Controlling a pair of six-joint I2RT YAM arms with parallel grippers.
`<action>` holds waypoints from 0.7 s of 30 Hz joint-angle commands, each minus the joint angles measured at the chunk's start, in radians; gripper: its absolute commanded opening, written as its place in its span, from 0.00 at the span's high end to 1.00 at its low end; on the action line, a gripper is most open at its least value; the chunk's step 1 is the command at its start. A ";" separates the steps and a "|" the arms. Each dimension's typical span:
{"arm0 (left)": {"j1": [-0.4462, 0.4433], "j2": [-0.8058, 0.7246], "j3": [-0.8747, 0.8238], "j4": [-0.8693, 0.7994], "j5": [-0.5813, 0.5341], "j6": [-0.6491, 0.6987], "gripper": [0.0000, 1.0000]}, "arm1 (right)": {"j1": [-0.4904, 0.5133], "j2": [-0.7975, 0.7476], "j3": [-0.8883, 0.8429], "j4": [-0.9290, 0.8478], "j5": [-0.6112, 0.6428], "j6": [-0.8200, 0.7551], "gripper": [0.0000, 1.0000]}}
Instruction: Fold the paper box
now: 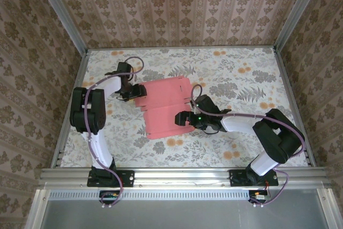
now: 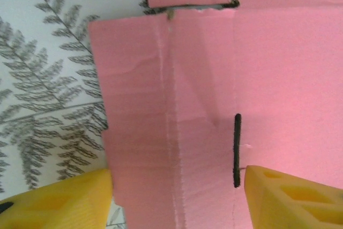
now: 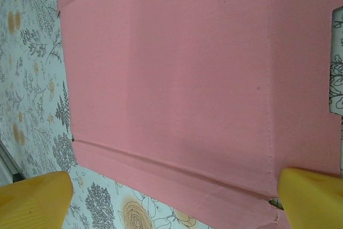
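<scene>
on the desk [image 1: 241, 73] the paper box [image 1: 166, 105] lies flat and unfolded, pink side up. the left gripper [image 1: 131, 90] straddles its left flap, jaws spread; the right gripper [image 1: 184, 118] hovers over the near panel, jaws spread wide. the first fold seems in hand: next, nip that flap and turn it along its crease.

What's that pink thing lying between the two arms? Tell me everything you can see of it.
The paper box is an unfolded sheet of thin pink cardboard, die-cut with flaps and notched edges. It lies roughly flat, pink side up, in the middle of the floral table. Pressed crease lines and a short dark slit mark it. The left gripper hangs open over its left flap, the right gripper open over its near right part; whether either touches it is unclear.
</scene>
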 commanded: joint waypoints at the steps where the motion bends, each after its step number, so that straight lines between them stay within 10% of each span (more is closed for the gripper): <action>1: -0.007 -0.004 0.012 -0.005 0.031 -0.001 0.38 | 0.007 0.023 -0.014 -0.017 0.021 0.002 0.00; 21: -0.006 -0.073 -0.010 0.027 0.079 -0.035 0.83 | 0.007 0.010 -0.019 -0.010 0.025 0.012 0.00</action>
